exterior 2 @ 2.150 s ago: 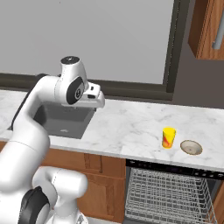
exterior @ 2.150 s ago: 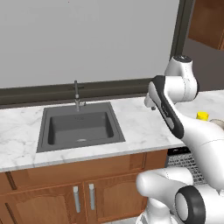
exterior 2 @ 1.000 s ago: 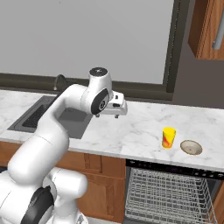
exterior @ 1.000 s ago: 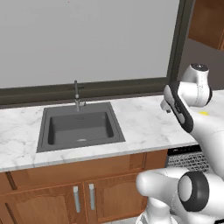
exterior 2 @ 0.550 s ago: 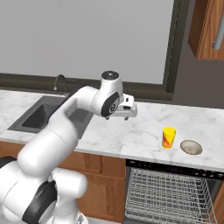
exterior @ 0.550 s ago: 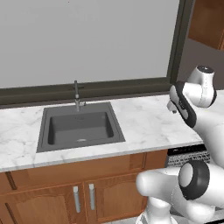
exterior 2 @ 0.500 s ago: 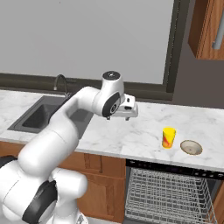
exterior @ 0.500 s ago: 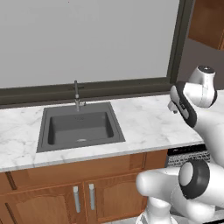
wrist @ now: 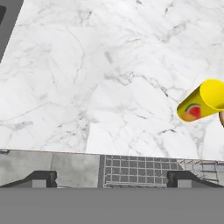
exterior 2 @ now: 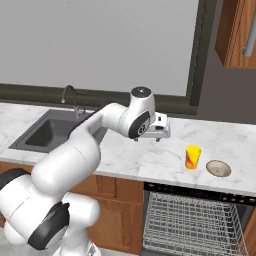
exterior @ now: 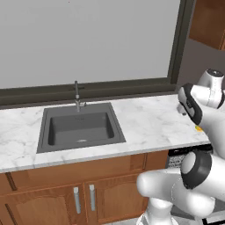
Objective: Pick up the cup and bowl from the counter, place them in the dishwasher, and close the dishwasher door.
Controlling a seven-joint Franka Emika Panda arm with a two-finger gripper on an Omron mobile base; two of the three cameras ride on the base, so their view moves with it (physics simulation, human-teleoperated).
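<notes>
Hovering over the white marble bench (exterior 2: pixel 150 160) with grey veins, your hand (exterior 2: pixel 159 131) holds nothing, its dark fingertips (wrist: pixel 40 178) set wide apart. You have the small bright yellow cup (exterior 2: pixel 192 157) upright near the front edge, the shallow beige bowl (exterior 2: pixel 218 168) just beside it, and the silver wire dishwasher rack (exterior 2: pixel 192 220) below.

You're looking at home kitchen. White marble counter (exterior: pixel 145 125) with grey veins over brown wooden cabinets (exterior: pixel 83 193). Dark inset sink (exterior: pixel 79 129) with faucet (exterior: pixel 77 94) under wide window (exterior: pixel 88 39). Dishwasher (exterior 2: pixel 192 220) stands open below counter, wire rack showing. Wooden wall cabinet (exterior 2: pixel 240 32) at upper right.
</notes>
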